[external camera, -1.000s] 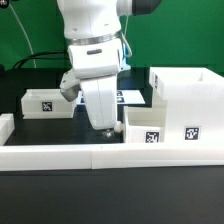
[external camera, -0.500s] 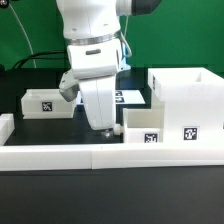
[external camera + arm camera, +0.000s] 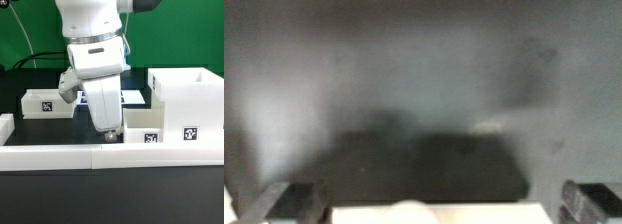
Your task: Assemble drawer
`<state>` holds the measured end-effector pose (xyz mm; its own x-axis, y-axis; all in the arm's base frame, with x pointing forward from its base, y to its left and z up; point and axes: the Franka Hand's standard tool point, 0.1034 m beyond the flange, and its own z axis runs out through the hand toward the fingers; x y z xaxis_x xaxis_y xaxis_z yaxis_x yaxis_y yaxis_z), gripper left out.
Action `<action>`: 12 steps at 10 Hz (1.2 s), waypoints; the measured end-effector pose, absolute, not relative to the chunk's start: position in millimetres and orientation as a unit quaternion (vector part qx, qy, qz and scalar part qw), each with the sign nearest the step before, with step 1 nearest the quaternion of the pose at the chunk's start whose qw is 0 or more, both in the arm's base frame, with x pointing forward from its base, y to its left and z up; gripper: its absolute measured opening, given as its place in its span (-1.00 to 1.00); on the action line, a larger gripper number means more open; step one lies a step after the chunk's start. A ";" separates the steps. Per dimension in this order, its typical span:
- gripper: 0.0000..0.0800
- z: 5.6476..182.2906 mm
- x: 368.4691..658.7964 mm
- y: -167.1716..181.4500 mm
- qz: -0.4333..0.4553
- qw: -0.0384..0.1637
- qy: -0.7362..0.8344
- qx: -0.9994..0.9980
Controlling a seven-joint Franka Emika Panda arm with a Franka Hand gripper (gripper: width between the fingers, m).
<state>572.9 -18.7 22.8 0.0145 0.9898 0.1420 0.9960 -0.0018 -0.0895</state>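
Observation:
The tall boxy housing (image 3: 186, 100) stands at the exterior view's right with a tag low on its front. One small open-top tray (image 3: 146, 127) sits against its left side. The other tray (image 3: 46, 101) lies at the left. My gripper (image 3: 108, 131) is low just left of the near tray. In the wrist view the gripper (image 3: 441, 205) is open wide, with the fingers (image 3: 295, 200) far apart. A blurred white edge (image 3: 446, 214) lies between them. I cannot tell whether the fingers touch it.
A long low white bar (image 3: 100, 155) runs across the front, with a short upright end (image 3: 6, 127) at the left. The marker board (image 3: 133, 97) lies flat behind the arm. Cables hang at the back left in front of a green backdrop.
The arm has shifted slightly toward the exterior view's right, closer to the near tray. The trays and housing have not moved.

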 end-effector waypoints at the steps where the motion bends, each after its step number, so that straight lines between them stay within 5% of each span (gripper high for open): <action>1: 0.62 22.4 572.8 -14.6 -0.018 0.082 -0.701 -0.708; 12: 0.62 23.5 574.1 6.0 -0.019 0.084 -0.707 -0.702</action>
